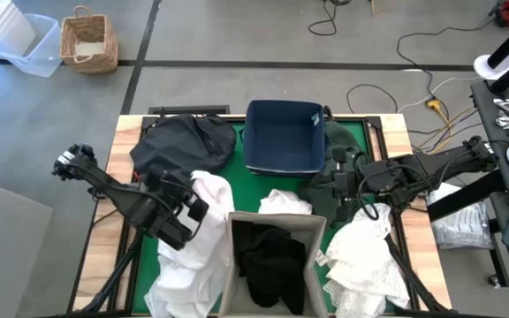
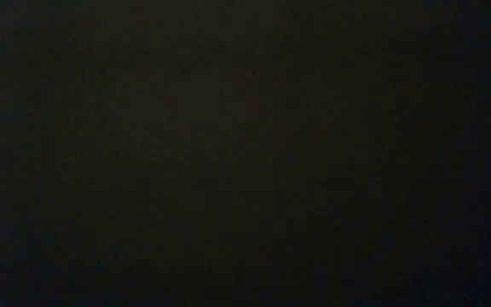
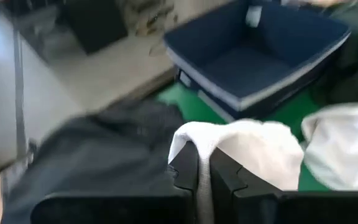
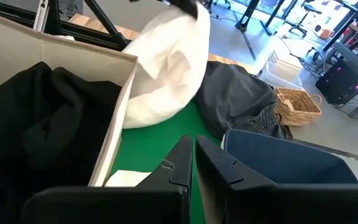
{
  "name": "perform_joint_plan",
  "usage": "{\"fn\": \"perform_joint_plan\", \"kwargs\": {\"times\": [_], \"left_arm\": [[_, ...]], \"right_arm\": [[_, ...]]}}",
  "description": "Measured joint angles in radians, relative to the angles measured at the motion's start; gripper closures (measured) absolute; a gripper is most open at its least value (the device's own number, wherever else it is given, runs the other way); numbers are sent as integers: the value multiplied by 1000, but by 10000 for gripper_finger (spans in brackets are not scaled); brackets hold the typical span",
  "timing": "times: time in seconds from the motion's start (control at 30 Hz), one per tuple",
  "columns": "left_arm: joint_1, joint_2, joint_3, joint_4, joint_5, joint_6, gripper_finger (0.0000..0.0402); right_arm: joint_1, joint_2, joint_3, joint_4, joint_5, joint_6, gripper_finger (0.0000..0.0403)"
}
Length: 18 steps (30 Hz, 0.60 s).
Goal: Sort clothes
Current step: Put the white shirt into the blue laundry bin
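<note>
My left gripper (image 1: 197, 201) is shut on a wrinkly white garment (image 1: 203, 234) left of the beige fabric bin (image 1: 237, 231). The right wrist view shows this garment (image 4: 166, 68) hanging beside the bin wall. Black clothes (image 1: 268, 261) fill the beige bin. A charcoal grey garment (image 1: 184, 141) lies at the far left of the table. A dark green one (image 1: 338, 146) lies right of the navy bin (image 1: 283, 137). My right gripper (image 1: 338, 185) hovers shut near the green garment and holds nothing. More white clothes (image 1: 365, 256) lie at the near right. The low view is dark. My left gripper pinches a fold of the white garment (image 3: 211, 134) between its two fingers, and the cloth drapes over the fingertips (image 3: 185, 158). The garment is raised at the hold and hangs below it. Its lower part (image 1: 179, 283) lies on the table near the near edge.
A small white piece (image 1: 285, 201) lies between the two bins. The green mat (image 1: 237, 181) shows bare between the grey garment and the navy bin. Beyond the table, a wicker basket (image 1: 88, 40) and a clear tub (image 1: 26, 44) stand on the floor.
</note>
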Motion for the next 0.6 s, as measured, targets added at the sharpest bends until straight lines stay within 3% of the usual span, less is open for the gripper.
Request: {"fn": "perform_joint_plan", "kwargs": {"times": [0.6], "left_arm": [[-1, 7, 361, 0, -295, 532, 401]], "right_arm": [[0, 0, 0, 3, 0, -3, 390]]}}
